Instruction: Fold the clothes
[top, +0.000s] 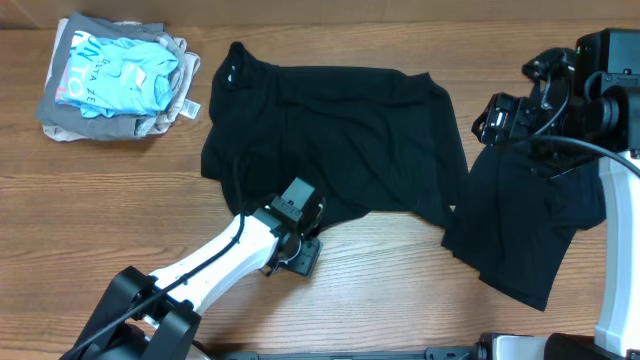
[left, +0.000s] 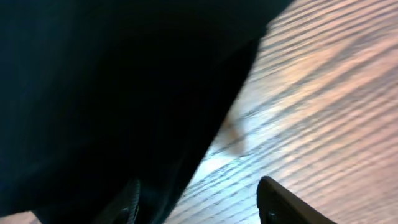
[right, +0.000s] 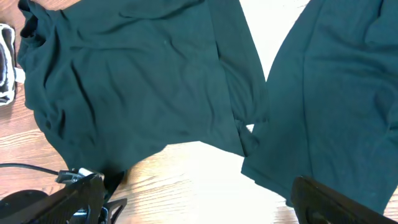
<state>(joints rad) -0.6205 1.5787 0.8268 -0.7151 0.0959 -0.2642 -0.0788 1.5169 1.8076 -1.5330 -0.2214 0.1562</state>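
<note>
A black shirt (top: 330, 140) lies spread on the wooden table (top: 380, 270), collar at the far left. A second black garment (top: 530, 220) lies crumpled at the right, its edge touching the first. My left gripper (top: 300, 238) sits low at the first shirt's near hem. In the left wrist view its jaws (left: 199, 205) are open, and the black fabric (left: 93, 93) covers the left finger's side. My right gripper (top: 492, 120) hangs high over the gap between the garments, open and empty (right: 199, 205). It looks down on the shirt (right: 137, 81) and the second garment (right: 336, 93).
A pile of folded clothes (top: 115, 75), grey, white and light blue, sits at the far left corner; its edge shows in the right wrist view (right: 6, 62). The right arm's base (top: 620, 240) stands at the right edge. Bare wood lies along the near side.
</note>
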